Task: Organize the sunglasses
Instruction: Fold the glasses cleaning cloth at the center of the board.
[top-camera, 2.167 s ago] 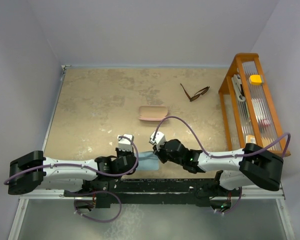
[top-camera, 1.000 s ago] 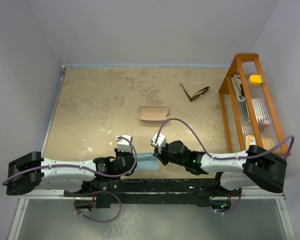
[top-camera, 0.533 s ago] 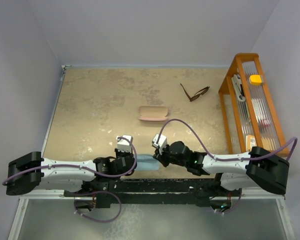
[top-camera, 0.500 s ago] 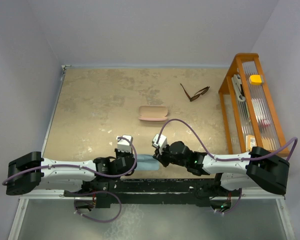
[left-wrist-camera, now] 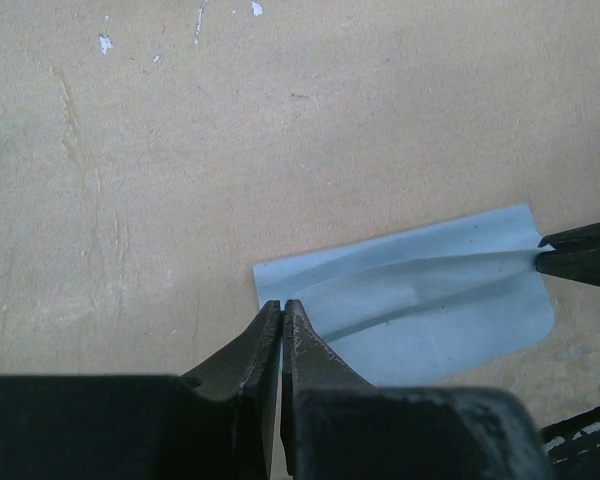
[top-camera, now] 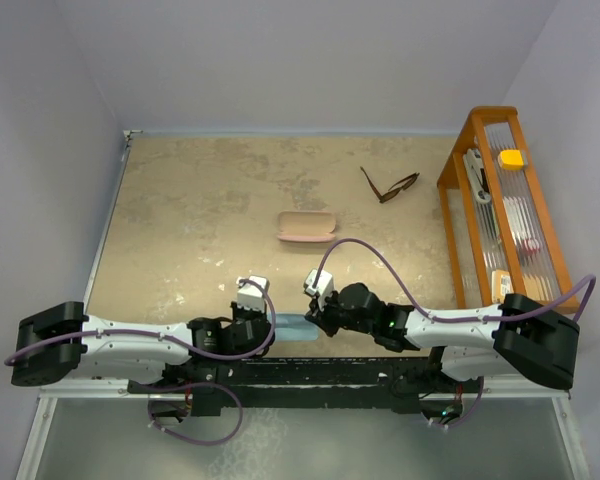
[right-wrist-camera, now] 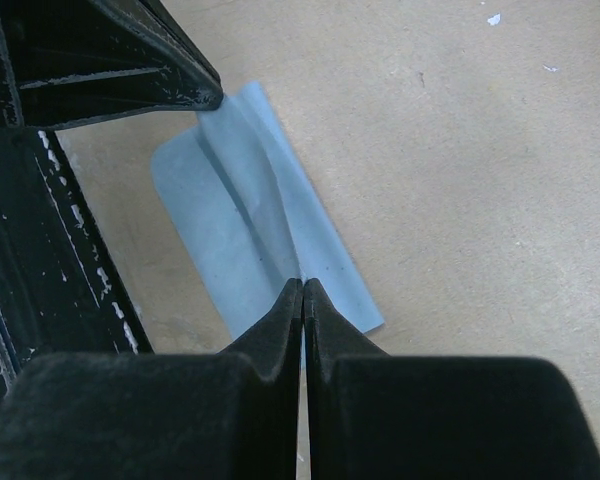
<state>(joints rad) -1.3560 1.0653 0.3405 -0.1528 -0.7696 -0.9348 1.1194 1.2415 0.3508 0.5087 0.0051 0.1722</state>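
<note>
The sunglasses (top-camera: 388, 186) lie open on the table at the far right, away from both arms. The pink case (top-camera: 306, 226) lies open in the middle. A light blue cloth (top-camera: 292, 325) lies folded at the near edge, seen in the left wrist view (left-wrist-camera: 430, 310) and the right wrist view (right-wrist-camera: 250, 230). My left gripper (left-wrist-camera: 281, 305) is shut on the cloth's left edge. My right gripper (right-wrist-camera: 303, 285) is shut on its right edge. The cloth's upper layer is lifted between them.
An orange wooden rack (top-camera: 500, 200) with a yellow item and small things stands at the right edge. The black rail of the arm bases (right-wrist-camera: 40, 260) runs just beside the cloth. Grey walls close in the table on three sides.
Both grippers have drawn the cloth a little toward the near edge. The left wrist has shifted slightly toward the near edge. The sunglasses and case have not moved.
</note>
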